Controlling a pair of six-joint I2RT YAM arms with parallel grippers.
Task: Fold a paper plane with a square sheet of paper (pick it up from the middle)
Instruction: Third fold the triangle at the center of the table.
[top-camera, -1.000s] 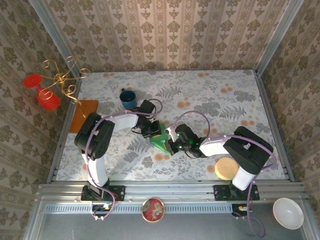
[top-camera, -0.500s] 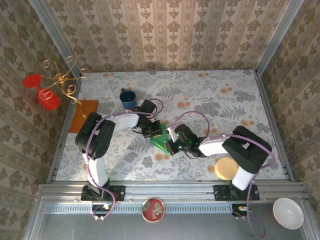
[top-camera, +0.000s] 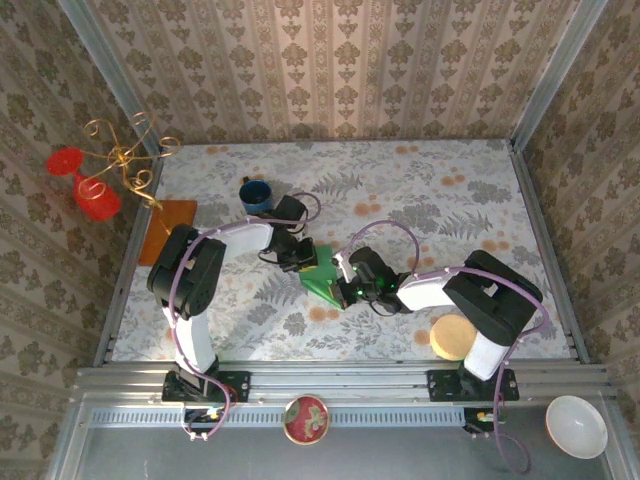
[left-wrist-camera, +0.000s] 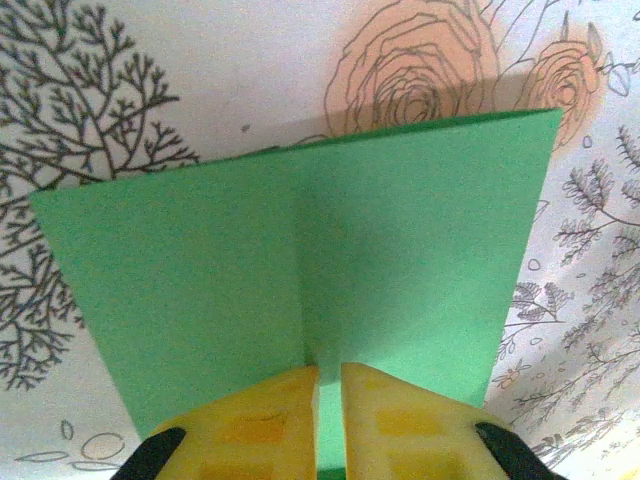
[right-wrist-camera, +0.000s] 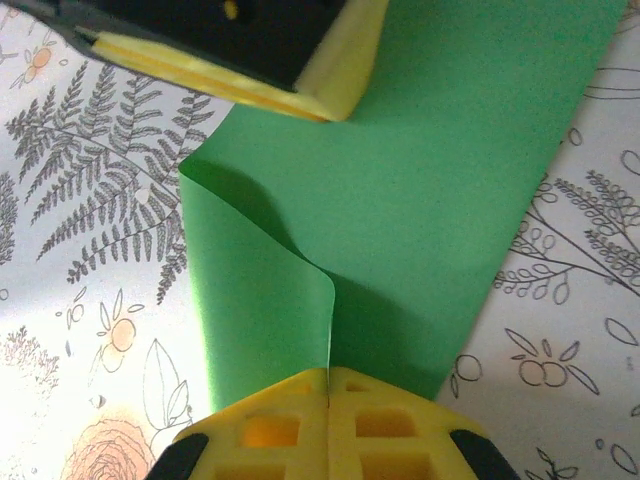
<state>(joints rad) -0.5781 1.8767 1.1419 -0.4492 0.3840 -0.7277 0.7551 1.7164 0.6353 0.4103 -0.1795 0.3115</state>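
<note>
Paper sheet (left-wrist-camera: 400, 250) | right hand (right-wrist-camera: 328, 376) pinches one edge | left hand (left-wrist-camera: 329, 372) opposite

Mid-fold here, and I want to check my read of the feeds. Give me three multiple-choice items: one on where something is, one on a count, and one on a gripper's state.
1. Where is the blue mug relative to the square sheet of paper?
A. on top of it
B. farther back and to the left, apart from it
C. at the near right table edge

2. How many bowls sit on the grey ledge in front of the arm bases?
A. one
B. two
C. four

3. What is the right gripper doing?
A. shut on the sheet's edge
B. wide open above the table
C. shut on the mug

Answers:
1 B, the mug stands by itself toward the far left of the table.
2 B, there is a red patterned bowl and a white bowl.
3 A, its yellow pads meet with the paper's edge pinched between them.
</note>
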